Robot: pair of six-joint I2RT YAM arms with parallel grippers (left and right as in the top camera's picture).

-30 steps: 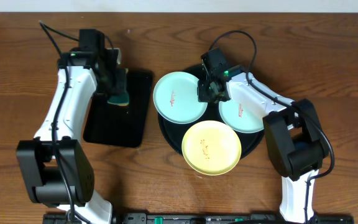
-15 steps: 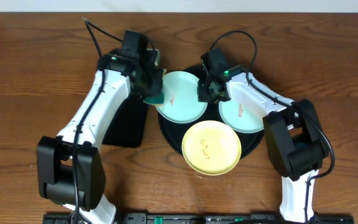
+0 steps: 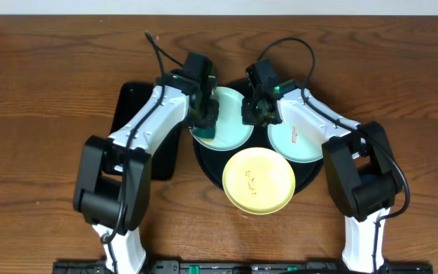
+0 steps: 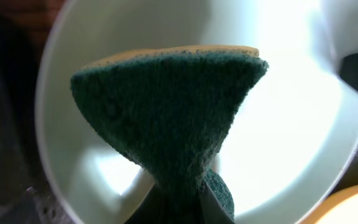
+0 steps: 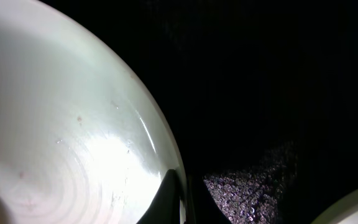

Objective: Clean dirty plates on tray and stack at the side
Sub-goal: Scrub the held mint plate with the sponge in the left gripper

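Sponge (image 4: pixel 173 118) update: a second ago the left gripper (image 3: pixel 204 118) was parked over the small rectangular tray (image 3: pixel 131 114) with it. Now that arm has swung across and sits right over the mint plate (image 3: pixel 233 125) at the back-left of the round black tray (image 3: pixel 206 160). The claw is clamped tight on the sponge, green scrubby side facing the wrist camera and a yellow edge on top, with pale plate all around it. I can't tell from either view whether it's actually pressing on the surface yet or just hanging over it.

The right gripper (image 3: pixel 254 113) hasn't budged the whole time. Its tips are pinched on that same plate's rim on the side facing the other mint plate (image 3: pixel 299 141), basically pinning it. The right wrist view shows a bit of red toward the plate's middle, so it looks like there's grime left to wipe.

All three plates are sitting on the round tray, with the yellow plate (image 3: pixel 258 180) at the front, and the other mint plate shows a red smudge too. So I'd say scrubbing is only just kicking off on plate one and nothing's stacked at the side.
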